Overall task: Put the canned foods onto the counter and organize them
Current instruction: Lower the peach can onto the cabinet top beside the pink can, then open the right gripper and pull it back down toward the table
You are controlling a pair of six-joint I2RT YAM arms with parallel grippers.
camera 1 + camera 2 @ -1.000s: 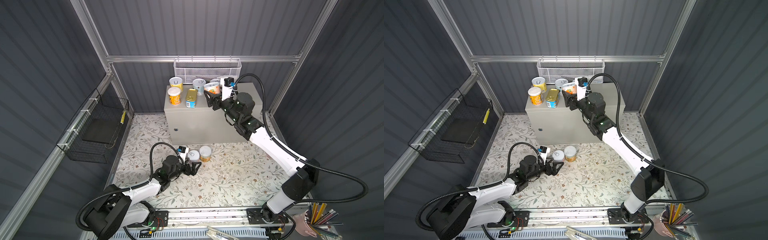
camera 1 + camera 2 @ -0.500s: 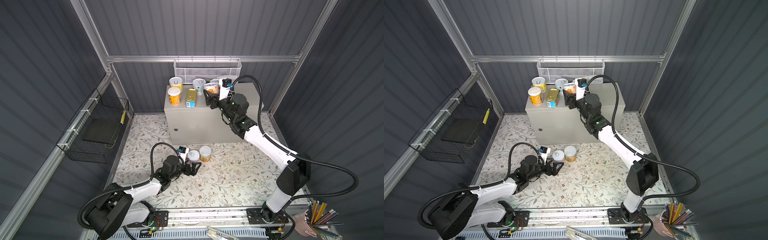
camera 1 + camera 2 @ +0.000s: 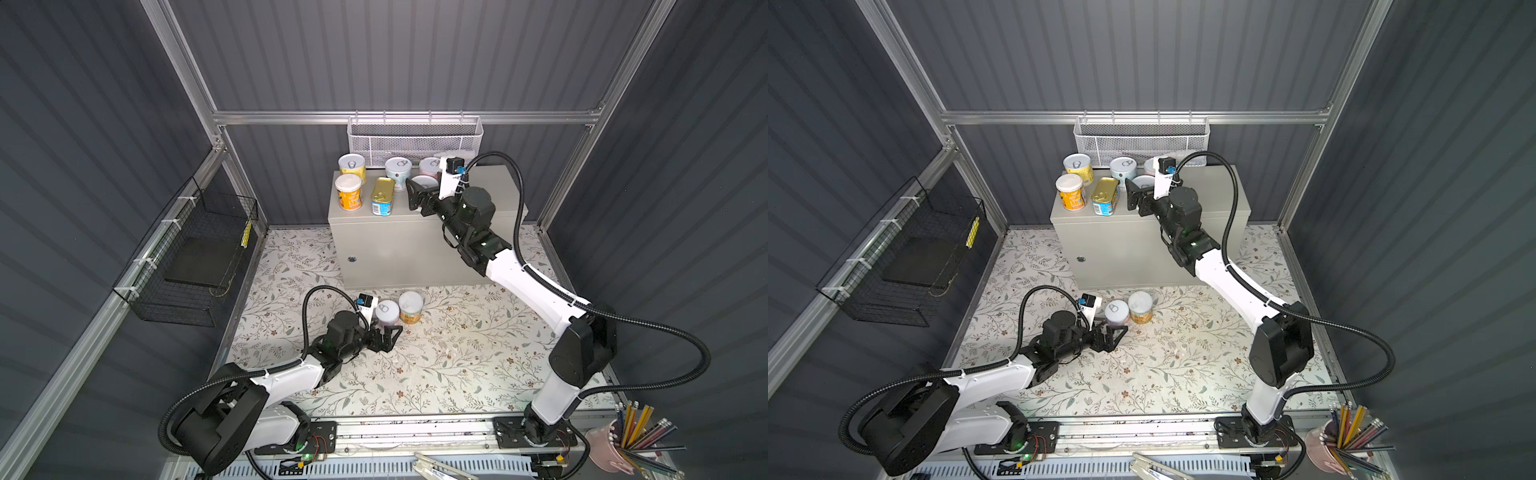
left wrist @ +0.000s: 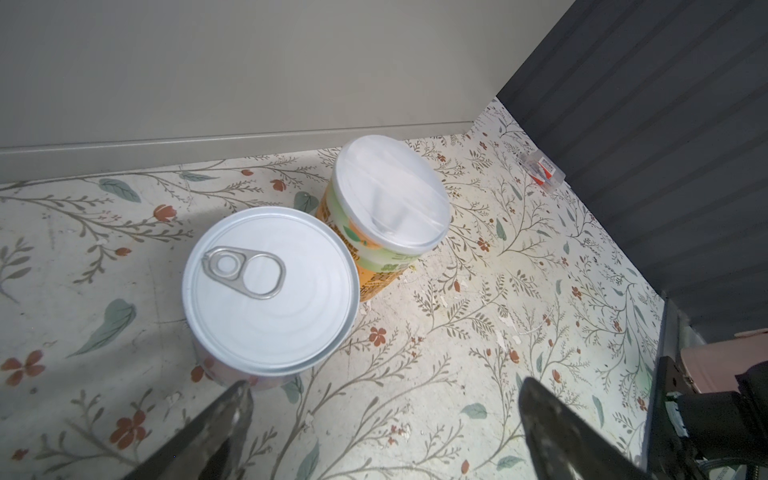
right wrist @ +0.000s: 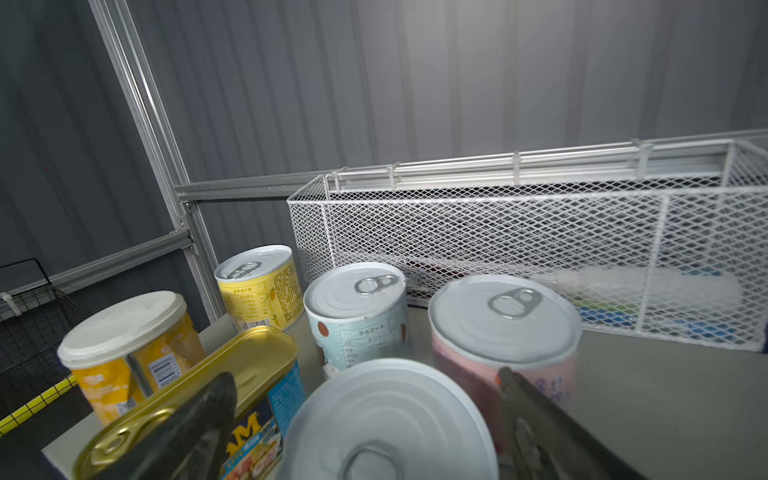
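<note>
Tin (image 3: 382,196) gold-top up — long axis front-to-back

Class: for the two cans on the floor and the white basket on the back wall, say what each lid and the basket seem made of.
Pull-tab can: lid looks like bare metal, matt silver, pressed rings, ring-pull.
Orange-labelled can: lid looks like whitish plastic, a snap-on cap overhanging the rim.
White mesh basket: probably coated metal, diamond mesh on wire frame.
</note>
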